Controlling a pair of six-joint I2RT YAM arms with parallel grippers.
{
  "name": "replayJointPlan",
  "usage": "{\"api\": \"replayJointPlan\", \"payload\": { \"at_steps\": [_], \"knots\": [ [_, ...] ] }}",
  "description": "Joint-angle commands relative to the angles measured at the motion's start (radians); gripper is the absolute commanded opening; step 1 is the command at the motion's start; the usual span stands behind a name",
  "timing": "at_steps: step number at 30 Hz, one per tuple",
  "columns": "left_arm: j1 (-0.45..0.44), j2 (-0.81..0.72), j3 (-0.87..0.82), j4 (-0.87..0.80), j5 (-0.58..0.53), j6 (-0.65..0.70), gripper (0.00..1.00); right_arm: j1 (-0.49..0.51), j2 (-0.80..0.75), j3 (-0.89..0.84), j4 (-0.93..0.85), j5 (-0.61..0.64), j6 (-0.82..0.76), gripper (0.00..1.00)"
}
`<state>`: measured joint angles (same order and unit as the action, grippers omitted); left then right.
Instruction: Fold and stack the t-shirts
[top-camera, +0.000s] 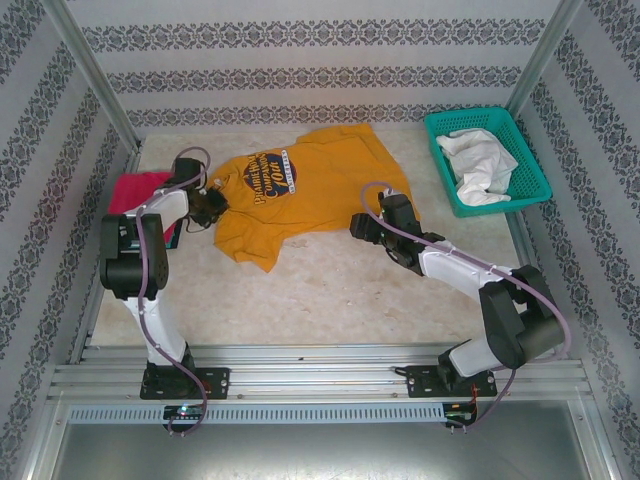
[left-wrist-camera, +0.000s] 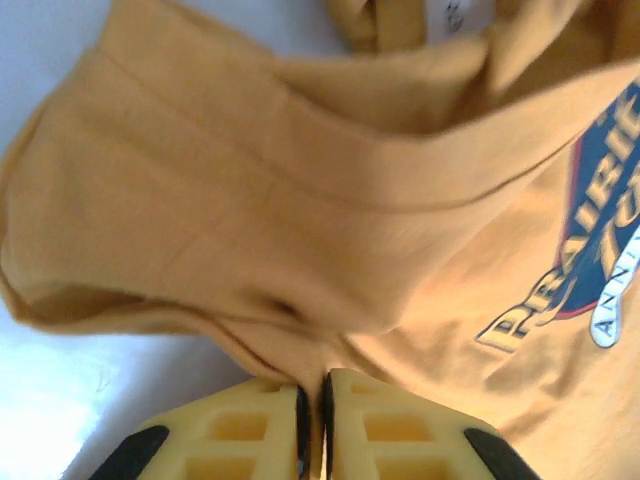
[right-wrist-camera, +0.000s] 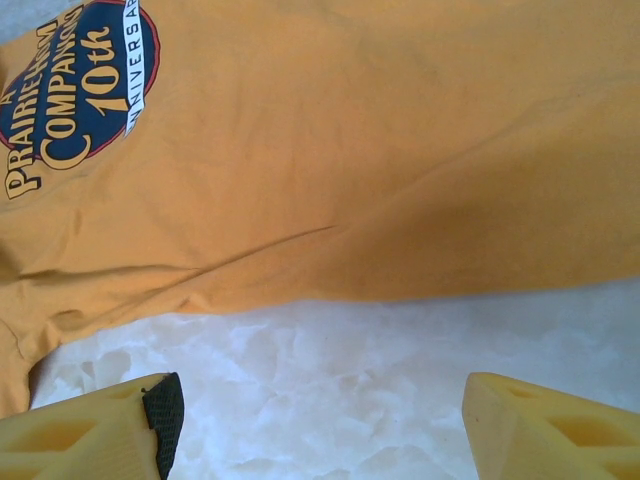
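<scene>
The mustard t-shirt (top-camera: 300, 205) lay rumpled near the far edge of the table (top-camera: 330, 290). The left gripper (left-wrist-camera: 312, 385) was nearly closed, pinching a fold. The right gripper (right-wrist-camera: 320, 400) stood wide and empty beside the hem. The cloth was judged light and limp, best gripped at its edges.

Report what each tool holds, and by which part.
Left tool pinches the mustard-orange cloth t-shirt by a fold at its edge near a sleeve. Right tool is open over the pale marbled table, holding nothing.
</scene>
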<state>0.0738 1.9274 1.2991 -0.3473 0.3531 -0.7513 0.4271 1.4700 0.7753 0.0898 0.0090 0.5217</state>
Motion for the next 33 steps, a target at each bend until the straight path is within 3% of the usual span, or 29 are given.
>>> {"api": "replayJointPlan", "payload": {
  "at_steps": [1,5,8,11,15,20,33],
  "knots": [
    [0.014,-0.01,0.018,-0.001,-0.023,0.014,0.37,-0.011,-0.031,-0.011,-0.01,-0.009,0.01,0.74],
    [0.009,-0.121,-0.067,-0.004,-0.071,0.043,0.62,-0.019,-0.041,-0.02,-0.01,-0.006,0.015,0.74],
    [0.007,-0.209,-0.163,0.011,-0.067,0.098,0.74,-0.021,-0.034,-0.024,-0.007,-0.01,0.018,0.74],
    [-0.005,-0.277,-0.242,-0.021,-0.084,0.118,0.78,-0.022,-0.019,-0.018,0.0,-0.02,0.025,0.74],
    [-0.033,-0.347,-0.371,0.001,-0.099,0.008,0.77,-0.022,0.006,-0.006,0.011,-0.039,0.035,0.74],
    [-0.069,-0.338,-0.439,0.048,-0.107,-0.117,0.65,-0.02,0.038,0.007,0.033,-0.07,0.053,0.74],
    [-0.073,-0.217,-0.321,0.012,-0.104,-0.143,0.49,-0.017,0.026,-0.014,0.029,-0.07,0.058,0.74]
  ]
}}
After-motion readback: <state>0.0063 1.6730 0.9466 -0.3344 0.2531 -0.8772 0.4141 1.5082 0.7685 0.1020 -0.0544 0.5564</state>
